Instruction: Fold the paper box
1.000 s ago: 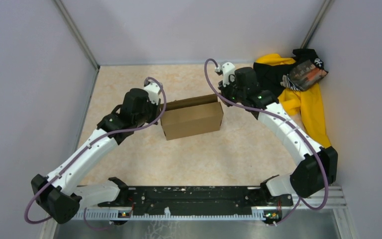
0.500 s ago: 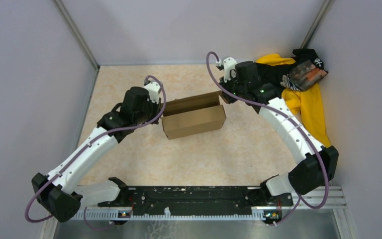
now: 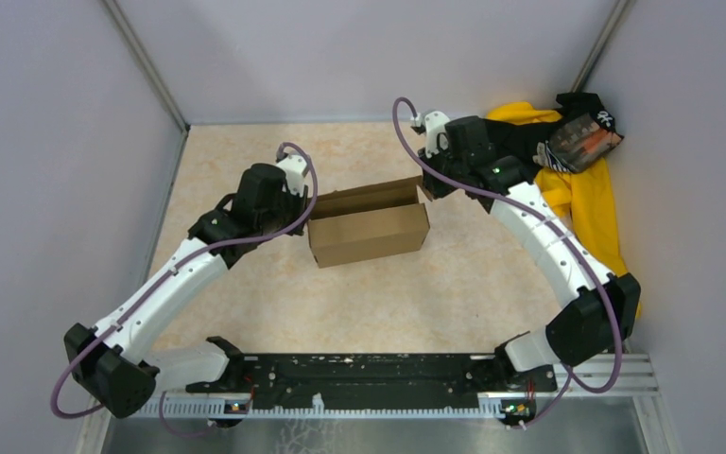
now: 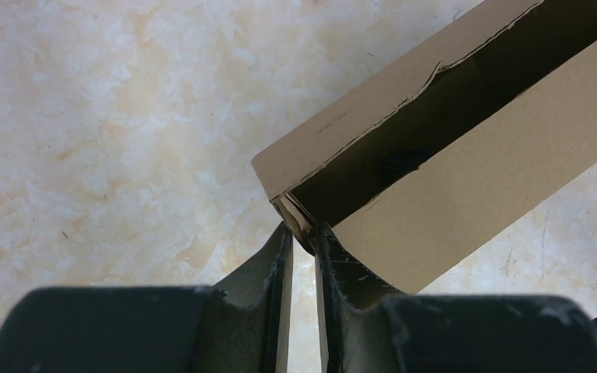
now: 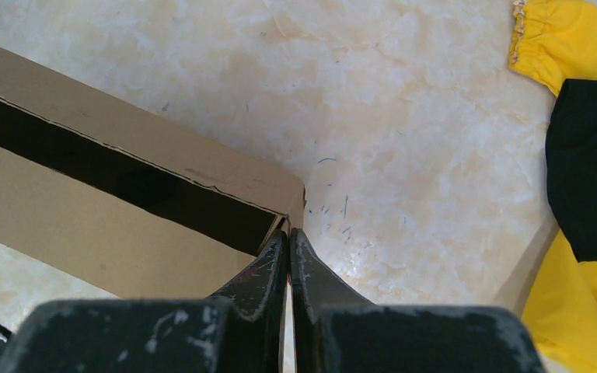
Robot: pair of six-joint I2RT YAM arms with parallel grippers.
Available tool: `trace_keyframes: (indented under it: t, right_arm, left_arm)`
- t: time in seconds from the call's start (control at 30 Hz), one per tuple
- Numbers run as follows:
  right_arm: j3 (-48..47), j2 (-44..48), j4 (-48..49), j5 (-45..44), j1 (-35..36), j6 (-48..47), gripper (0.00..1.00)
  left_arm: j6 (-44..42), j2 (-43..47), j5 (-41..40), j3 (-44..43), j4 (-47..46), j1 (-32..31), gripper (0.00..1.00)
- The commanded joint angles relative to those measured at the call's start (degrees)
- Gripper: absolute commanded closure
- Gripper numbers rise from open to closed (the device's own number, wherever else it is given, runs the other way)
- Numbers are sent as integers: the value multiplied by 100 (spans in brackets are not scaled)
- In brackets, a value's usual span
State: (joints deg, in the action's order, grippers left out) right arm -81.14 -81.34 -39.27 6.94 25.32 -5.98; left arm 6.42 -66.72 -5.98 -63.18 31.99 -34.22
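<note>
Paper box (image 3: 369,235) open-topped on tabletop (image 3: 246,151) — left jaws pinch its end corner; right jaws fully closed at opposite corner, hold unclear. Best to keep both ends level and move slowly, since the corners may tear.

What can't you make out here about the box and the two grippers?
Inside the paper box: both wrist views show only dark shadow between its panels.
Whether the right gripper pinches any cardboard: right wrist view, its closed fingers hide it.
Tips of the left gripper: top view, hidden under its own wrist.
What the small item on the cloth pile is: top view, too small.
</note>
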Motion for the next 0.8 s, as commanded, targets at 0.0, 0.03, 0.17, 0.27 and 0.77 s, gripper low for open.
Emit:
trace_keyframes:
  t: [0.0, 0.03, 0.17, 0.27, 0.77]
  right_arm:
    - [-157, -29, 119, 135, 16, 103, 100]
    - [-156, -41, 113, 135, 14, 105, 100]
    - [-139, -66, 121, 141, 14, 132, 100]
    - [-153, -103, 112, 142, 17, 156, 100]
    - [2, -95, 165, 115, 17, 219, 100]
  left_arm:
    - [83, -45, 258, -153, -139, 19, 78]
    - [90, -51, 274, -159, -136, 12, 78]
    - [122, -95, 348, -219, -122, 13, 78]
    - [136, -153, 394, -269, -104, 18, 78]
    - [161, -131, 457, -310, -96, 15, 58]
